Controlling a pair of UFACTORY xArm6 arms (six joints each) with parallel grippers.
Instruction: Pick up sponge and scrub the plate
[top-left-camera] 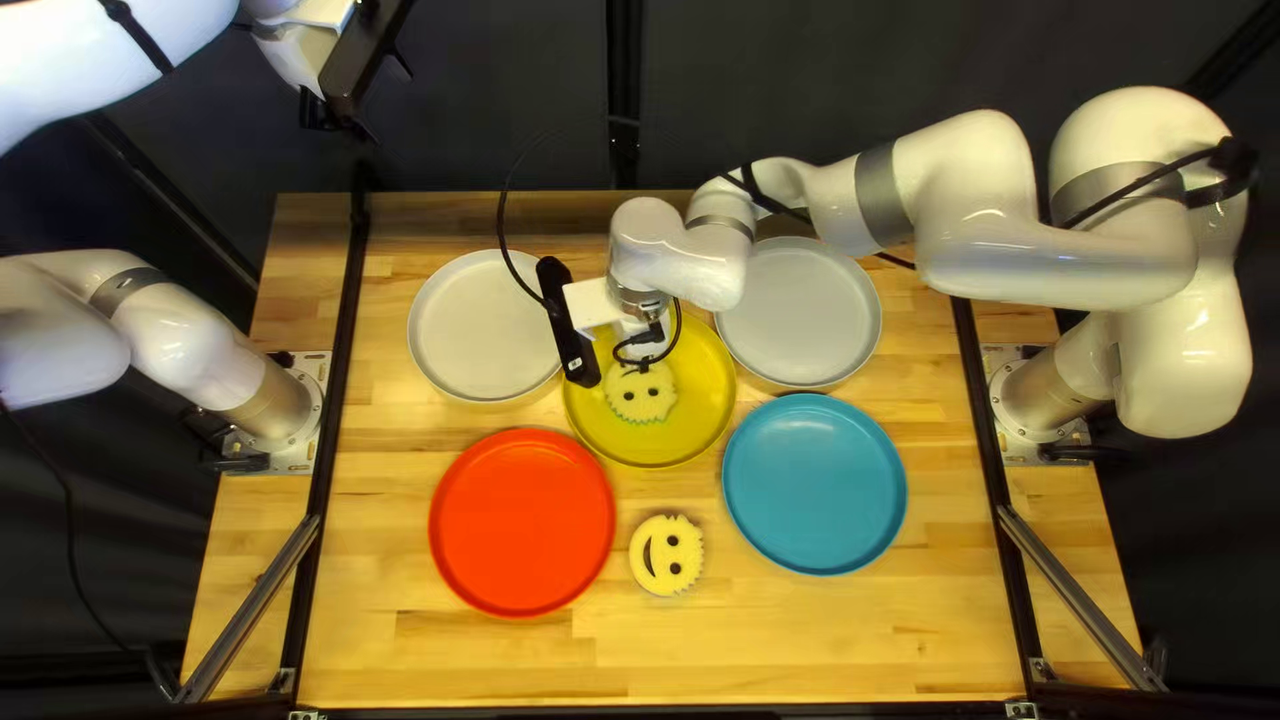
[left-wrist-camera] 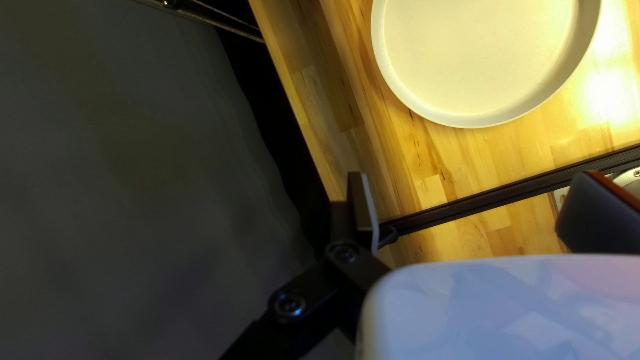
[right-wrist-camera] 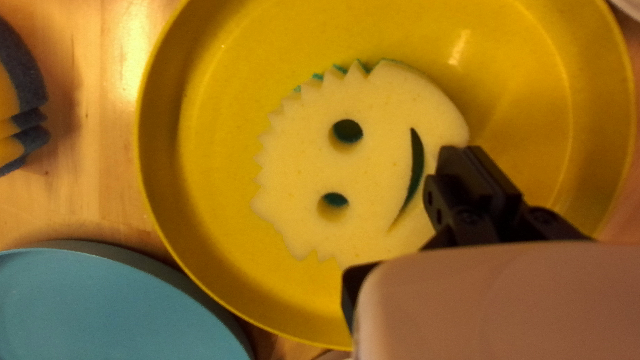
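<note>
The right gripper (top-left-camera: 643,358) is reaching down to the sponge (right-wrist-camera: 367,163), at its smiling side; whether it is gripping the sponge or only meeting it, I cannot tell. The sponge is facing up within the yellow plate (right-wrist-camera: 213,160), which is standing near the middle of the bench (top-left-camera: 814,640), nearer its far edge. The job is probably passing from pick-up into scrubbing. The next move is calling for a sure hold, then light, level strokes across the plate's floor; pushing at the rim could slide the plate.

The white plate (top-left-camera: 460,334), toward the bench's far left corner, the grey plate (top-left-camera: 800,314), toward the far right one, the red plate (top-left-camera: 522,523) and the blue plate (top-left-camera: 815,484) are all holding nothing. A spare sponge (top-left-camera: 683,562) is lying between those last two, toward the near edge. The left gripper (left-wrist-camera: 475,190) is idling released, fingers apart.
</note>
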